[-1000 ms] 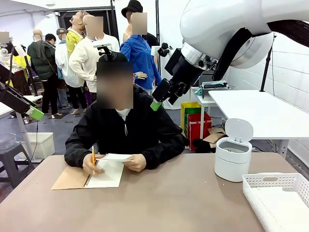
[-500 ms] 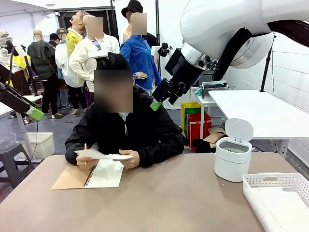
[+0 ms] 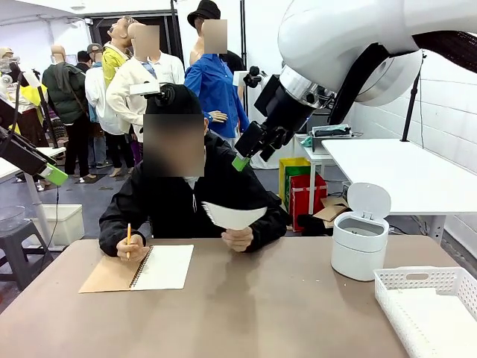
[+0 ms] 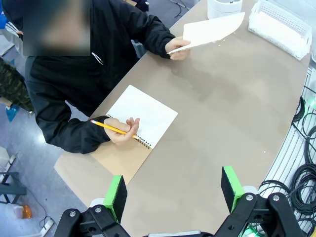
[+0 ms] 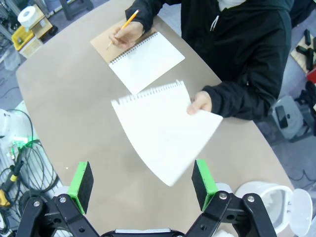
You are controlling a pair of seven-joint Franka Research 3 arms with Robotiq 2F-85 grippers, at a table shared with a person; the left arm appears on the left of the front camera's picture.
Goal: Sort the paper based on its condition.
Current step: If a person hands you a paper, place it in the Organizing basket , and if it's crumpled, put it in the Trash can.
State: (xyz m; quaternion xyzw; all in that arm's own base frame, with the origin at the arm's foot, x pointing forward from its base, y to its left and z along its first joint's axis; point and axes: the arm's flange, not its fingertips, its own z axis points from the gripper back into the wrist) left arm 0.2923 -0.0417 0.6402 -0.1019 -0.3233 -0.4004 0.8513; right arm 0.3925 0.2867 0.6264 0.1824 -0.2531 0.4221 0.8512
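Observation:
A person at the far side holds up one flat white sheet of paper [image 3: 232, 216] in one hand, above the table. Its spiral-torn edge shows in the right wrist view, where the paper [image 5: 165, 131] hangs above my right gripper [image 5: 142, 185], which is open and holds nothing. In the left wrist view the paper [image 4: 207, 30] is far off at the top, while my left gripper [image 4: 174, 192] is open high over the table's near side. From the front, both grippers hang high: the left [image 3: 52, 175] at the picture's left edge, the right [image 3: 240, 160] beside the person's shoulder.
An open spiral notebook [image 3: 149, 268] with a brown cover lies before the person, whose other hand holds a yellow pencil [image 3: 128, 239]. A white lidded bin [image 3: 360, 239] stands at the right. A white lattice basket [image 3: 428, 302] sits at the near right corner.
The person took the sheet off the notebook and raised it to the right in one hand. The pencil hand stayed by the notebook. Neither arm moved.

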